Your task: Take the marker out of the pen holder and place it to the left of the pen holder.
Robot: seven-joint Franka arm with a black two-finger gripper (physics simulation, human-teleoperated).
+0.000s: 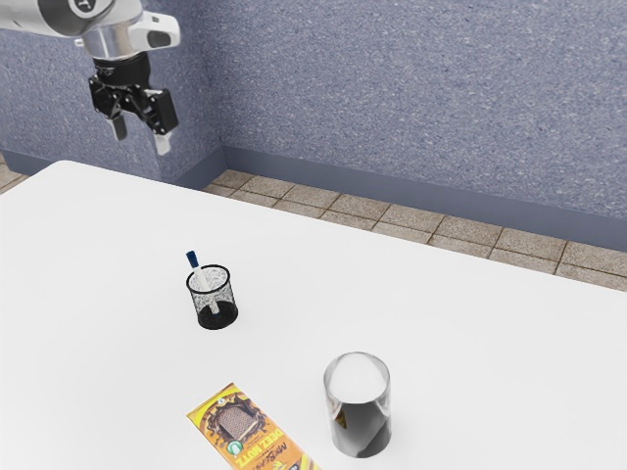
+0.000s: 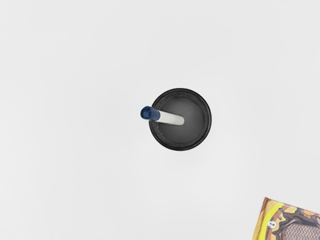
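Hanging high at the exterior view's left, your gripper (image 1: 140, 135) points down with its two fingers spread well apart, and it has hold of nothing. Behind it, speckled blue-grey wall (image 1: 411, 98) runs to a corner, with a plain, darker skirting (image 1: 392, 190) along its foot. At the far left you can see a scrap of the tiled floor (image 1: 402, 216) past the edge of the table (image 1: 490, 343). That top is smooth, matt white and wide, its far edge slanting down toward the exterior view's right.

Next along, your marker (image 1: 204, 280) is in the pen holder (image 1: 217, 316), a round black mesh cup standing upright on the white surface. The marker leans against the rim, its dark blue cap up and sticking out, its white body reaching down inside. In the wrist view you look straight down into the holder, the cap poking out over the rim.

A little to the right and nearer the camera, a yellow and brown packet (image 1: 238, 425) lies flat, cut off by the exterior view's lower edge. Right of that stands a shiny glass (image 1: 359, 421), dark lower down. Beyond the table, brownish tiles with dark joints carry on to the right under the skirting.
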